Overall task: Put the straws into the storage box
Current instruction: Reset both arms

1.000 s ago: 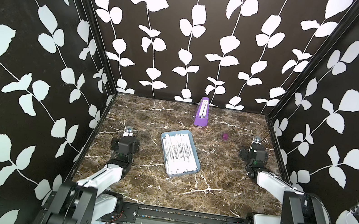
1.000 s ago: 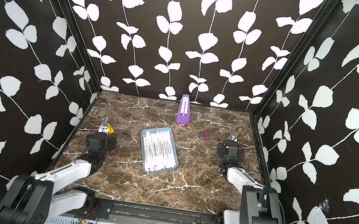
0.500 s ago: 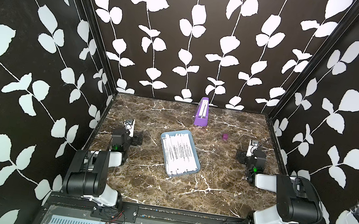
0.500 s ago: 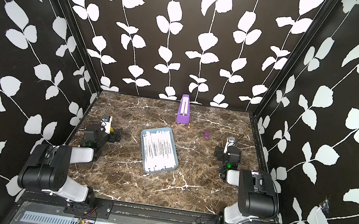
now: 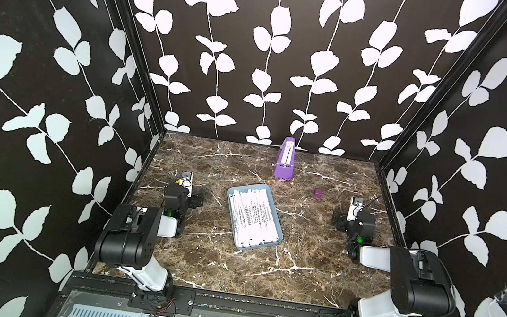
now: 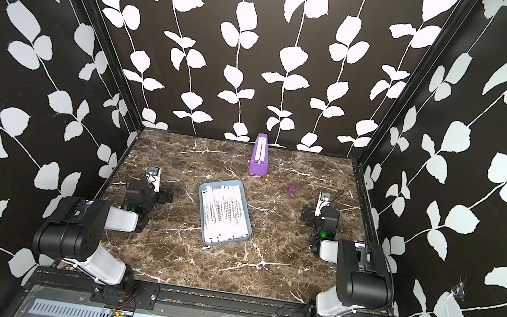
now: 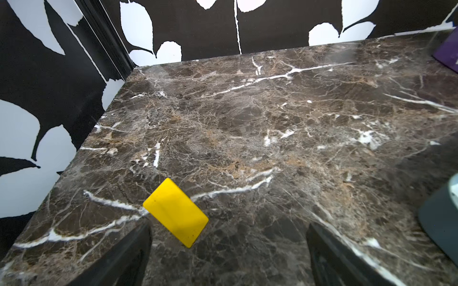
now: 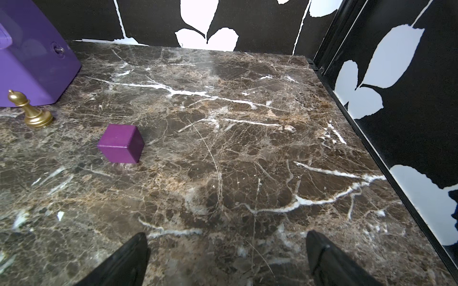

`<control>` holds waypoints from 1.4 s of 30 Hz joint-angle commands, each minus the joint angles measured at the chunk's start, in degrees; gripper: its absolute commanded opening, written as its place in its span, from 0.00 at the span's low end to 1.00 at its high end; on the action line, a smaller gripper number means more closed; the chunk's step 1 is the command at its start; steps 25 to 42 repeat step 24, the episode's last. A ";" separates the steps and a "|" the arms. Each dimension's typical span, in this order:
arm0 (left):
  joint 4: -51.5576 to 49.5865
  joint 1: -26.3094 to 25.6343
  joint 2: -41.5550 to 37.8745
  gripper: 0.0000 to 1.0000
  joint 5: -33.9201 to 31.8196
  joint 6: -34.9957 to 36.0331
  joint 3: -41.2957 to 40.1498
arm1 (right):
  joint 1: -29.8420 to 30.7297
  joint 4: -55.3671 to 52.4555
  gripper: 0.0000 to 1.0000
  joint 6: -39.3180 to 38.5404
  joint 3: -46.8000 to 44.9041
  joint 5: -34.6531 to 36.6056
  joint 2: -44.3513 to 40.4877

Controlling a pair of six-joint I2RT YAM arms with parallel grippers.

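Judging by how things lie, the loading looks finished: the thin white paper-wrapped straws lie side by side inside the shallow light-blue storage box, set askew at the middle of the brown marble tabletop; no loose straw shows in both top views. What remains seems to be parking, best done with both arms folded near the side edges, well apart from the box, so nothing nudges it; the straw ends bunched at its near rim deserve a check. The left gripper and right gripper are both spread wide and empty. Only the left wrist view shows clearly a flat yellow rectangular tile just ahead of that claw; only the right wrist view resolves the small gold chess bishop beside the tall purple wedge, with the purple cube near; neither wrist view shows the straws.
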 commanded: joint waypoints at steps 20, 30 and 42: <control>0.85 -4.30 -1.05 0.99 -8.37 2.45 0.85 | 0.32 1.97 0.99 -0.73 0.79 0.42 -0.34; 0.44 -4.22 -1.25 0.99 -9.07 2.09 0.93 | 0.30 1.94 0.99 -0.73 0.87 0.42 -0.33; 0.44 -4.22 -1.25 0.99 -9.07 2.09 0.93 | 0.30 1.94 0.99 -0.73 0.87 0.42 -0.33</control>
